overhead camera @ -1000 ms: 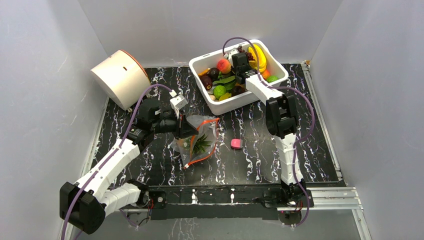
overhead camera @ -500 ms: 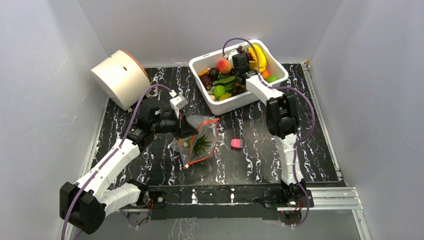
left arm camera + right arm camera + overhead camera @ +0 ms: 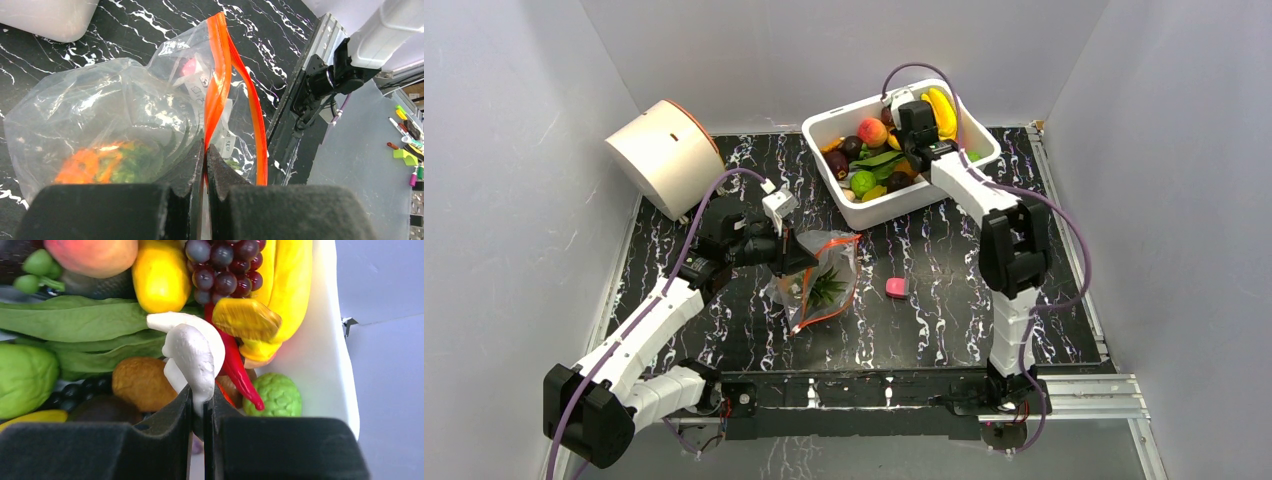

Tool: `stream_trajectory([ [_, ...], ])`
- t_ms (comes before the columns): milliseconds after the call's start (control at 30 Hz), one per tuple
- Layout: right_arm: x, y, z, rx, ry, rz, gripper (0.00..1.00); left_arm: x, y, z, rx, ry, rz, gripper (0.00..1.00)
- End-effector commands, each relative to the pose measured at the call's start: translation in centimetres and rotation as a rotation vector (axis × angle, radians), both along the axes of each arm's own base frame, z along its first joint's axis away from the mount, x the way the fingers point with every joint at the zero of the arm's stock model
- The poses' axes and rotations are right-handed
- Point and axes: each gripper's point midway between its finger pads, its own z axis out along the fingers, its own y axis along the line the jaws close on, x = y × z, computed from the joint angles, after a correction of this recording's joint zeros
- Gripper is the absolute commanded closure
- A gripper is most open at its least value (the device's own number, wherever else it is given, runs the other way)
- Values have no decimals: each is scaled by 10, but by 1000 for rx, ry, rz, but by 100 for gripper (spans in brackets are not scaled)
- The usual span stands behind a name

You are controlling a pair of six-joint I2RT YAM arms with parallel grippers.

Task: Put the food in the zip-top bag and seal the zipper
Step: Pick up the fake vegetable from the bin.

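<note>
The zip-top bag [image 3: 826,283] lies in mid-table, clear and crumpled, with an orange pineapple [image 3: 97,165] and its green crown inside. My left gripper [image 3: 205,150] is shut on the red-orange zipper [image 3: 218,85], and the mouth gapes beyond the fingers. My right gripper [image 3: 202,401] is over the white bin [image 3: 894,205], shut on a white, curved piece of food [image 3: 192,347]. Around it lie a banana bunch [image 3: 292,285], dark purple grapes [image 3: 225,265], a yellow fruit [image 3: 160,275] and a red chilli [image 3: 237,370]. In the top view the right gripper [image 3: 914,138] hides the white piece.
A small pink block [image 3: 896,288] sits on the black marbled table right of the bag. A white drum [image 3: 666,155] lies tipped at the back left. Grey walls close in three sides. The bin holds several more pieces of food, among them a peach [image 3: 871,130] and a lime [image 3: 862,182].
The right gripper has shut on the white piece, and its arm has swung right with the elbow further out. The left arm and bag have hardly moved.
</note>
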Motion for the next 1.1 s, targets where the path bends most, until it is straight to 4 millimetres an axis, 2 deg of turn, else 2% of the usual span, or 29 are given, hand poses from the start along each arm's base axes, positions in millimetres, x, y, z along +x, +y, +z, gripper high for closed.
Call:
stream_trajectory([
  [0, -21, 11, 74, 202, -155, -12, 100, 5, 1, 4, -3, -31, 26, 100],
  [133, -50, 14, 94, 349, -178, -12, 100, 10, 1, 1, 1, -20, 47, 100],
  [267, -93, 31, 120, 553, -180, 52, 100, 19, 3, -1, 16, -12, 91, 100],
  [367, -126, 43, 122, 672, -154, 108, 100, 27, 5, 2, 22, -25, 128, 100],
  [567, -174, 41, 135, 841, -141, 59, 100, 43, 3, 6, 15, -25, 183, 100],
  [633, -189, 43, 136, 909, -101, 40, 100, 49, 2, 6, 9, -11, 203, 100],
  [700, -207, 54, 132, 962, -39, 78, 100, 53, 0, 6, 1, -2, 215, 100],
  [900, -256, 66, 106, 1127, 113, 55, 100, 60, 1, 8, 5, -6, 243, 100],
  [1067, -287, 82, 90, 1184, 235, 93, 100, 57, 3, 11, -2, -24, 248, 100],
])
